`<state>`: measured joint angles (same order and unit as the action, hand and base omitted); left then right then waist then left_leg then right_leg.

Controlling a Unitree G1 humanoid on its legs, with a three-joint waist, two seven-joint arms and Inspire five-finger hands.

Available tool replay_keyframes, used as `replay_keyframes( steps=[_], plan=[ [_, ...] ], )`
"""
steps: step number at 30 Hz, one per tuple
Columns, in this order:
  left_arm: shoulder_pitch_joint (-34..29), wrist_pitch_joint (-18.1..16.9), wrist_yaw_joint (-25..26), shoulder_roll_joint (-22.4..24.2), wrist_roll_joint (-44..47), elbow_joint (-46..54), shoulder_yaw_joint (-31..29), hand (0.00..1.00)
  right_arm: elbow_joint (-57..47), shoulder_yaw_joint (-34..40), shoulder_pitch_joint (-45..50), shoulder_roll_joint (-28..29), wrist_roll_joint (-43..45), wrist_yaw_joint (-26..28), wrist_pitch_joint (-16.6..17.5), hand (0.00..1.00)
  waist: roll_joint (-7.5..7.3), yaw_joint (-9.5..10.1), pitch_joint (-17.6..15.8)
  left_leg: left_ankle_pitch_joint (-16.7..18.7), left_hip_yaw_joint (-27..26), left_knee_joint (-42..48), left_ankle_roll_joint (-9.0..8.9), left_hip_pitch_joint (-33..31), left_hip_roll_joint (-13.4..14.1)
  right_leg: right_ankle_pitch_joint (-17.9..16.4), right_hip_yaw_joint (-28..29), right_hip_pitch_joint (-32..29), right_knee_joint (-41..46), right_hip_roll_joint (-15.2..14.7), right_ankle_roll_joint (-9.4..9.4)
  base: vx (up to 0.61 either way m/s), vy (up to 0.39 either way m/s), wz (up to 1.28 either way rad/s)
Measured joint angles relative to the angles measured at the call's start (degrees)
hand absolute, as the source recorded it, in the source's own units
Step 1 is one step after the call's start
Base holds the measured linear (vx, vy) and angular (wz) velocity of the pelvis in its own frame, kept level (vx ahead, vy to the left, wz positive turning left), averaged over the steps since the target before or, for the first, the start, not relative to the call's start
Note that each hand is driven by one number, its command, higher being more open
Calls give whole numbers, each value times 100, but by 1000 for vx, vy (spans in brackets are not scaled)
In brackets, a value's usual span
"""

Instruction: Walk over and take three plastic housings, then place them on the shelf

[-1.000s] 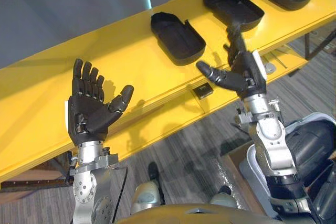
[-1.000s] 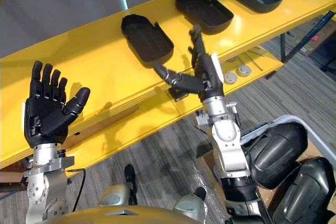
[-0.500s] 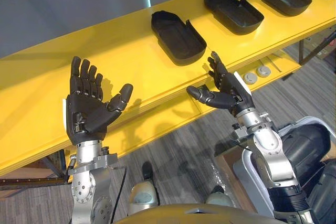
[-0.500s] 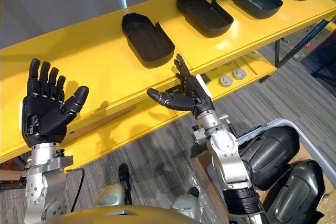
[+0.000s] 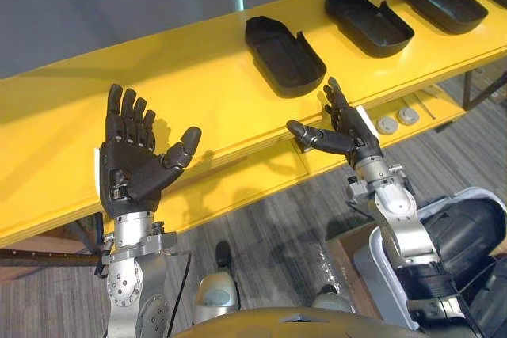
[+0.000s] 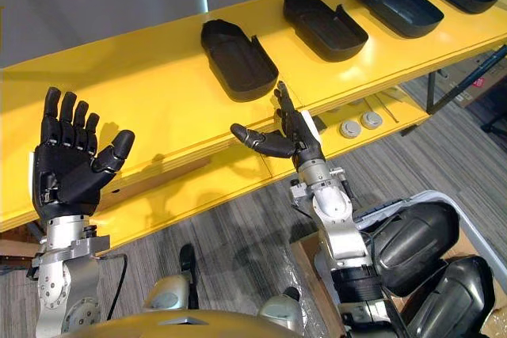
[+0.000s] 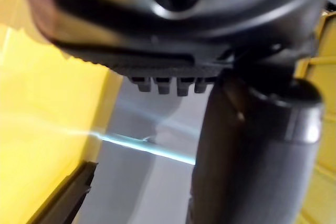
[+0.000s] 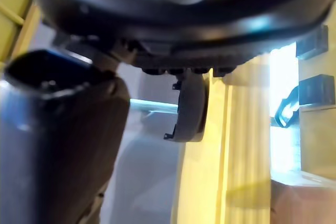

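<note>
Four black plastic housings (image 6: 238,59) lay hollow side up in a spaced row along the top board of the yellow shelf (image 6: 142,85), while two small round discs (image 6: 349,128) sat side by side on its lower ledge (image 6: 198,181).

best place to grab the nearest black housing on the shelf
Probably its rounded near-end wall: the housing lies open side up, so that thin rim can be pinched, thumb inside. Approach from the front of the shelf, where the right robot hand is.
</note>
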<state>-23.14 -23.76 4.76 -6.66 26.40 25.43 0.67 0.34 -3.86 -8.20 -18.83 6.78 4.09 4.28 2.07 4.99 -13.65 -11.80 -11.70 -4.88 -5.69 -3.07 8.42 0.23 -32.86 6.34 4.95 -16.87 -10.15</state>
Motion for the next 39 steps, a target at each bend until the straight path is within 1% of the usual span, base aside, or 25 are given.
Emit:
replay_keyframes(
  steps=[1,6,12,16,22,27,31,34,36,39],
  plan=[
    [-14,0,0,0,1,0,-6,100,79,-1,-106,0,-204,-33,1,100,7,38,3,-29,57,1,4,-47,-5,-1,-63,-3,7,3,-1,-70,-13,20],
    [-155,2,-18,1,3,1,-52,100,511,-23,-499,0,-209,-196,8,100,12,127,6,-59,150,0,13,-52,-30,-11,-162,71,23,-7,-12,-45,-9,12],
    [-221,2,-178,2,11,1,-53,100,608,-92,-668,-1,-213,-245,7,100,26,261,11,-74,237,1,10,-61,-32,-94,-229,78,154,-31,-16,-38,-22,7],
    [-224,2,-189,2,13,0,-54,100,666,-240,-781,0,-436,-305,-27,100,28,270,10,-78,246,2,14,-65,-40,-98,-244,72,186,-48,-20,-25,-18,2],
    [-218,1,-218,2,12,0,-50,100,1161,-268,-1278,-4,-434,-426,-44,100,42,275,2,-80,246,1,19,-71,-71,-97,-243,64,190,-77,-22,-44,-18,0],
    [-218,0,-218,2,15,0,-51,100,1198,-323,-1350,-5,-432,-465,-43,100,46,289,0,-83,240,3,23,-72,-87,-92,-243,64,185,-92,-30,-18,-13,0],
    [-216,-6,-237,2,14,0,-51,100,932,-339,-1237,-6,-432,-493,-44,100,45,259,0,-84,201,3,24,-69,-84,-87,-214,49,163,-90,-34,-29,-31,-4],
    [-213,-37,-239,3,12,0,-50,100,100,-274,-816,-5,-413,-539,-25,100,44,256,0,-63,96,3,13,-53,-77,-62,-119,5,111,-85,-66,-19,-28,-16],
    [-206,-115,-242,2,12,0,-50,100,-339,-196,-563,4,-414,-595,38,100,38,194,3,-36,-10,3,0,-6,-68,-18,3,-32,76,-84,-98,-10,-23,-24],
    [-187,-115,-254,2,5,0,-41,100,-361,-114,-553,73,-409,-736,87,100,30,95,8,21,-205,1,-9,109,-42,41,184,-35,-23,-66,-83,-19,-20,-33]
  ],
)
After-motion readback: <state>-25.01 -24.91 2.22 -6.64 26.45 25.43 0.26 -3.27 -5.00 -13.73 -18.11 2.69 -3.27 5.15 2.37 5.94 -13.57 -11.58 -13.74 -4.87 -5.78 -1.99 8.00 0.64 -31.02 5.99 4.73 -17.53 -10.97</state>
